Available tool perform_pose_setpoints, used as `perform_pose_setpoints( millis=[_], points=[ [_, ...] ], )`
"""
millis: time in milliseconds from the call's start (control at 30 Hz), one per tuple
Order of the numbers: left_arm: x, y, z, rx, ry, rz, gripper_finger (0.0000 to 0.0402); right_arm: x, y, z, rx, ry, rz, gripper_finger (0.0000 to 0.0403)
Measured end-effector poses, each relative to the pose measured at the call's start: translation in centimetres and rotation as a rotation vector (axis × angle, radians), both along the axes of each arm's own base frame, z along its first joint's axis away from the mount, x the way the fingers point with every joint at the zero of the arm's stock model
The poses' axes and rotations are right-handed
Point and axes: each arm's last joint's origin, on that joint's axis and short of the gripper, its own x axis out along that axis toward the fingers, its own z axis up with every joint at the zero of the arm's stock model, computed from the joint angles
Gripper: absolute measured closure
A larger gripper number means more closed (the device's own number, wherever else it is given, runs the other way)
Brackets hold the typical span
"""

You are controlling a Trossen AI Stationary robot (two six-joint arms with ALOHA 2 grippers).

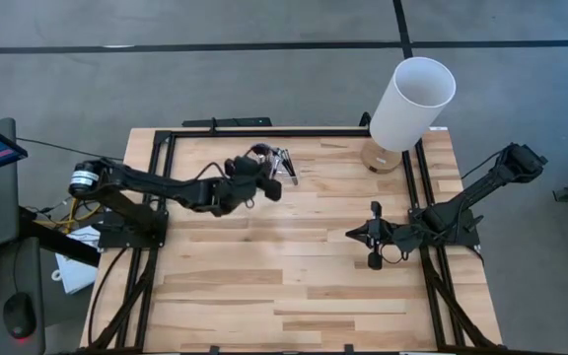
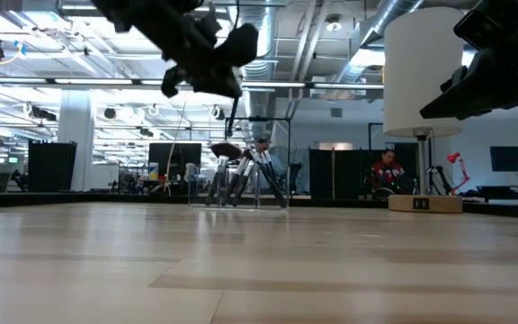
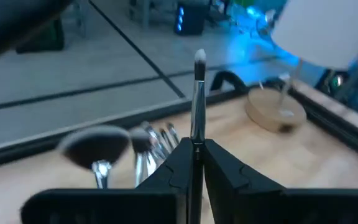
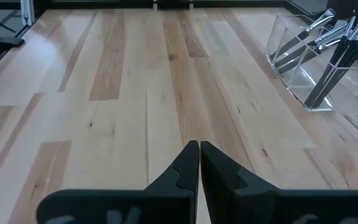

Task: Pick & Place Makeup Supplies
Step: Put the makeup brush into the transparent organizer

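left gripper (image 3: 196,163) is up over the bench's (image 1: 294,276) far edge, left of centre, its jaws pinching one brush (image 3: 197,102) by the handle. in the left wrist view that brush stands straight up between the fingers (image 3: 229,171), pale tip on top, lower handle hidden behind them. from above the arm covers it completely, so it can't be picked out there. the other brushes (image 2: 245,171) lean in the clear holder (image 4: 303,62) just beyond the gripper, near the far edge; the wrist view blurs them, but a wide dark fluffy head (image 3: 95,146) shows among them. their number is hard to tell, maybe six or so. right gripper (image 4: 199,160) hangs low above the bench toward the right edge, jaws pressed together on nothing. the white cylinder (image 1: 412,104) stands on its round wooden base at the far right corner, its top just inside the frame in the low view.
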Motion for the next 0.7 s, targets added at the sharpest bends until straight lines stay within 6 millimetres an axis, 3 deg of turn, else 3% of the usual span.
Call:
perform_pose_setpoints(
  millis=[300, 500, 700],
  points=[
    [-0.9, 3.4, -2.0, 0.024, -0.046, 0.051, 0.0373, 0.1, -0.3, 0.0, -0.03, 0.003, -0.007, 0.0395],
    [-1.0, 4.3, -1.8, 0.04, -0.095, 0.031, 0.0372, 0.6, -1.4, 0.0, -0.048, 0.009, -0.063, 0.0395],
    [0.0, 4.8, -4.0, 0.044, -0.06, 0.038, 0.0372, 1.0, -2.4, 0.0, -0.052, 0.014, -0.117, 0.0395]
  ],
)
